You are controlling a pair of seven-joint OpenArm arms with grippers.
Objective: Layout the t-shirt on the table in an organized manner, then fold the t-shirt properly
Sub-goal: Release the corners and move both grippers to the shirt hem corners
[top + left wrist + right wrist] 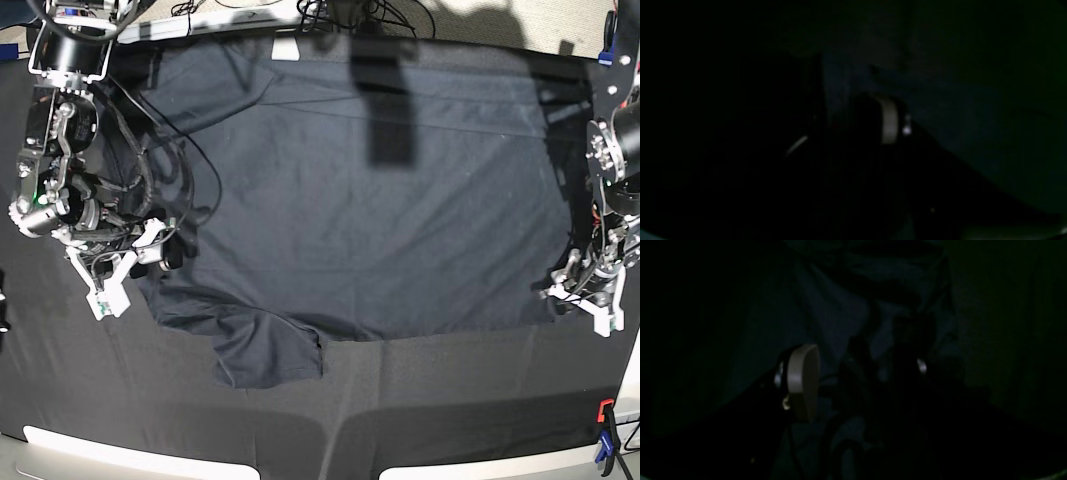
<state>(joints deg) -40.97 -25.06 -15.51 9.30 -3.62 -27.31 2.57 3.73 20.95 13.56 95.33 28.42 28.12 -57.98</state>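
Note:
The dark navy t-shirt (350, 200) lies spread over the black table (450, 410), with a small white patch at the far edge and one sleeve (265, 355) pointing to the near side. My right gripper (135, 270) is at the shirt's left edge with its jaws wide apart. In the dark right wrist view the right gripper (862, 373) shows a pale pad (803, 380) with bluish cloth beyond it. My left gripper (582, 305) sits low at the shirt's right near corner. The left wrist view of it (846, 130) is too dark to show a grip.
A red and blue clamp (605, 445) stands at the near right table corner and a blue clamp (607, 50) at the far right. Cables (340, 15) lie beyond the far edge. The table's pale rim (130, 450) runs along the near side.

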